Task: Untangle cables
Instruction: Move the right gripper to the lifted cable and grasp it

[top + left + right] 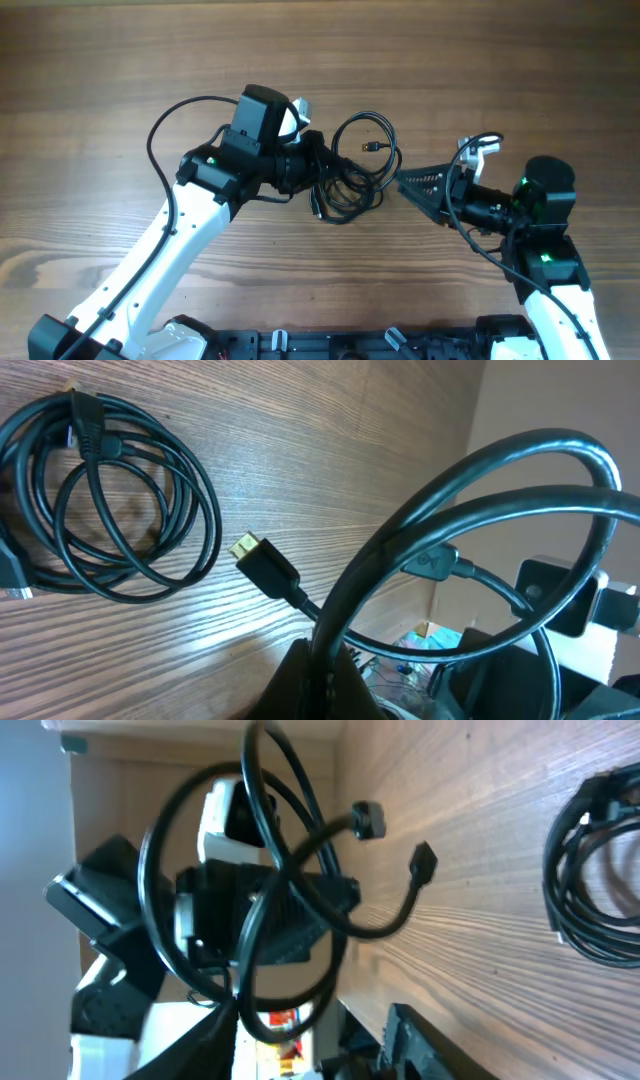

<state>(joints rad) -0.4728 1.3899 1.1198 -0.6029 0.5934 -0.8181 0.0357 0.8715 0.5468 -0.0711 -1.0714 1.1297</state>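
Left arm's white shell (160, 250) comes in from 7 o'clock on the overhead. The left gripper (317, 168) sits right at the 9 o'clock edge of the cables (352, 188), claw pinched narrow on a strand. From the left wrist cam, the strands run straight up out of the closed black tips.

The cables sit pretty much dead centre on the table (120, 70), which is brown wood with long straight grain. They're thin, black, smooth and rubbery. From above, the bunch is longer than it is wide, running from about 7 o'clock up to 1 o'clock. There's one clean round loop at the 1 o'clock end and a messier overlapping bundle at the 7 o'clock end.

In the left wrist view, part of it is a flat coil (195, 500) of several rings lying on the wood at 10 o'clock. The rest is lifted into big arcs on the right. One plug (262, 565) hangs just over the wood. It's a blocky black body with a gold metal tip, and the tip aims toward 10 o'clock.

The right wrist cam catches two plug ends (368, 818) sticking out of the lifted loops.

The right gripper (405, 182) is a black wedge with its tip toward 9 o'clock, right at the 3 o'clock edge of the bunch. Its fingers (415, 1040) only poke in at the bottom of its own cam. Honestly can't tell if that claw is wide, narrow, or has a strand.
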